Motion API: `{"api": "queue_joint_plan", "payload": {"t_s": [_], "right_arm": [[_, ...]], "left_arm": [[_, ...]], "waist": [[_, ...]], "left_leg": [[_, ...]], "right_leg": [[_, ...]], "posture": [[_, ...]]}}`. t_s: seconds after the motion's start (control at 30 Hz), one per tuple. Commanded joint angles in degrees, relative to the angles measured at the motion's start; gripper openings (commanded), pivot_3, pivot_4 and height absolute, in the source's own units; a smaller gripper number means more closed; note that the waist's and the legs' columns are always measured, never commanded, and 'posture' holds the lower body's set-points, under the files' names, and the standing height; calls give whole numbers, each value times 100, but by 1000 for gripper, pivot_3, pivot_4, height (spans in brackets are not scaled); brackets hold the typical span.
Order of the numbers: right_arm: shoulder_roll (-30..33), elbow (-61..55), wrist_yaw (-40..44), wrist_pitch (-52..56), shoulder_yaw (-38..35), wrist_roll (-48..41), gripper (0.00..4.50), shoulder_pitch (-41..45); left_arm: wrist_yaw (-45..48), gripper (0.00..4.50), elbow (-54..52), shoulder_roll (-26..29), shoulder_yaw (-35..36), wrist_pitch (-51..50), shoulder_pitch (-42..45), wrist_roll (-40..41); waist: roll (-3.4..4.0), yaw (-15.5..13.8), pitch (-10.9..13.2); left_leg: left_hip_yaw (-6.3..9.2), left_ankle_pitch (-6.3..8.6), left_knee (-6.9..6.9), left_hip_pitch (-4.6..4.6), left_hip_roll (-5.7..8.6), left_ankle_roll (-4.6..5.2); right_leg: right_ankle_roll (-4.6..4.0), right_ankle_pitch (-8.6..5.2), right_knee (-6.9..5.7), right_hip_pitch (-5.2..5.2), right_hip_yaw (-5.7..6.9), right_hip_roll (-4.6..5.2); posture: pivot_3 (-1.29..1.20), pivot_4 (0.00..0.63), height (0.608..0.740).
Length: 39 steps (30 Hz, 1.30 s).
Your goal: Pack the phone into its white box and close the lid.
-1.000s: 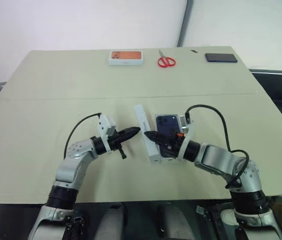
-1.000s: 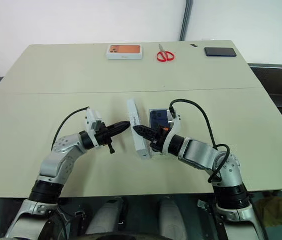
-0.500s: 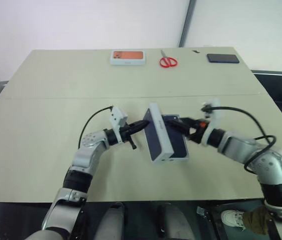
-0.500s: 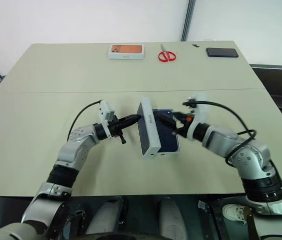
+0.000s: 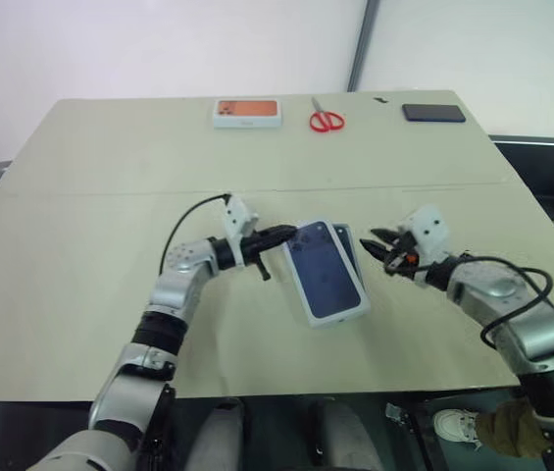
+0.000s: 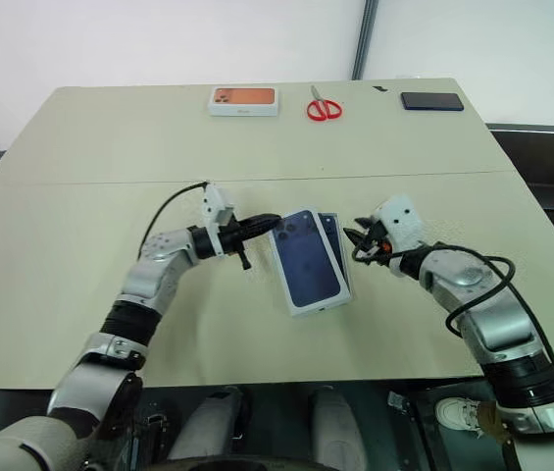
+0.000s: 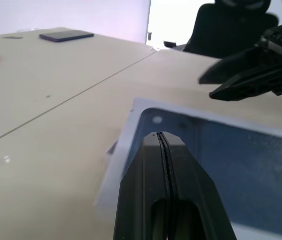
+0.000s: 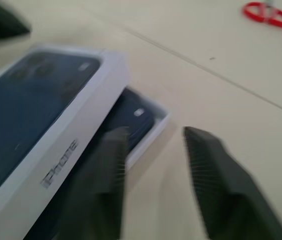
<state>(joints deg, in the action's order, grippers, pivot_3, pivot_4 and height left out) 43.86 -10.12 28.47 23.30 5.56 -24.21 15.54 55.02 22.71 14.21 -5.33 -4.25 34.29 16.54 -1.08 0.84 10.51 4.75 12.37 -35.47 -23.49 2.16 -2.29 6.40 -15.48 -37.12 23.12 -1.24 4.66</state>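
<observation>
Blue-printed, the lid [image 5: 324, 270] lies skewed over the white box [image 8: 153, 131], with the phone [image 8: 131, 117] showing at the uncovered edge, mid-worktop [image 5: 80, 255]. The left end effector [image 5: 286, 235], its fingers pressed together, touches the lid's far left corner. The right end effector [image 5: 382, 247] hovers just beside the box, fingers parted, empty. Far off lie an orange-topped box [image 5: 247, 112], scissors [image 5: 327, 120] and a black slab [image 5: 433, 112].

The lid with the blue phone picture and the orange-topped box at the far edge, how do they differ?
The lid has a dark blue top, the orange-topped box an orange one. The lid lies askew over the white box, leaving the phone partly uncovered; the orange-topped box lies alone on the table. Both are white-sided rectangles.
</observation>
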Motion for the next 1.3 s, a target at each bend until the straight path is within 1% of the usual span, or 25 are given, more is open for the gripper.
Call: {"api": "queue_joint_plan", "payload": {"t_s": [0.03, 0.17, 0.23, 0.4, 0.47, 0.57, 0.73, 0.97, 1.3], "right_arm": [[-26, 31, 323, -349, -72, 354, 57, 88], [-170, 168, 455, -289, -143, 503, 57, 176], [-222, 215, 497, -282, -140, 614, 57, 235], [-326, 133, 686, -199, -146, 674, 57, 296], [-334, 146, 734, -199, -134, 748, 57, 308], [-356, 183, 811, -236, -137, 844, 57, 332], [-421, 149, 901, -228, -133, 940, 57, 358], [-510, -51, 1012, -155, -225, 903, 57, 282], [-638, -51, 997, -100, -186, 1090, 57, 310]], "left_arm": [[313, 0, -680, 343, 0, -460, -240, 174], [494, 0, -893, 628, -104, -909, -441, 142], [583, 0, -941, 720, -169, -1347, -465, 189], [598, 0, -934, 692, -335, -1805, -339, 94], [569, 0, -802, 670, -405, -2196, -208, 88], [686, 0, -572, 617, -543, -2220, -66, 13], [594, 0, 46, 420, -564, -1650, 221, -236], [454, 0, 215, 115, -354, -1484, 500, -161], [304, 0, 516, -128, -291, -1195, 743, -204]], "waist": [[0, -3, 0], [0, -7, 0], [0, -11, 0], [1, -13, 1], [1, -12, 1], [1, -12, 1], [1, -5, 0], [1, -14, 1], [1, -13, 0]], "left_leg": [[1, 0, 0, 0, 0, 0], [4, 0, 0, 0, -1, 0], [3, 0, -1, 0, -1, 0], [4, 0, -1, 0, 0, 0], [5, 0, -1, 0, 0, 0], [3, 0, -2, 0, 1, 0], [4, 0, -2, 0, 2, 0], [3, 0, -3, 0, 2, -1], [3, 0, -9, 0, 3, -1]], "right_leg": [[0, 0, 0, 0, 0, 1], [0, 0, 0, -1, 1, 0], [-1, 0, 0, -2, 0, 1], [-1, 0, 1, -3, 1, 3], [0, 0, 0, -3, 1, 3], [0, 0, -1, -2, 2, 3], [0, 0, -1, -2, 3, 3], [0, 0, -2, -2, 2, 3], [0, 0, -5, -3, 2, 3]], "posture": [[0, 150, 740], [0, 150, 740], [0, 150, 740], [0, 150, 740], [0, 150, 740], [0, 150, 740], [0, 150, 740], [0, 150, 740], [0, 150, 740]]}}
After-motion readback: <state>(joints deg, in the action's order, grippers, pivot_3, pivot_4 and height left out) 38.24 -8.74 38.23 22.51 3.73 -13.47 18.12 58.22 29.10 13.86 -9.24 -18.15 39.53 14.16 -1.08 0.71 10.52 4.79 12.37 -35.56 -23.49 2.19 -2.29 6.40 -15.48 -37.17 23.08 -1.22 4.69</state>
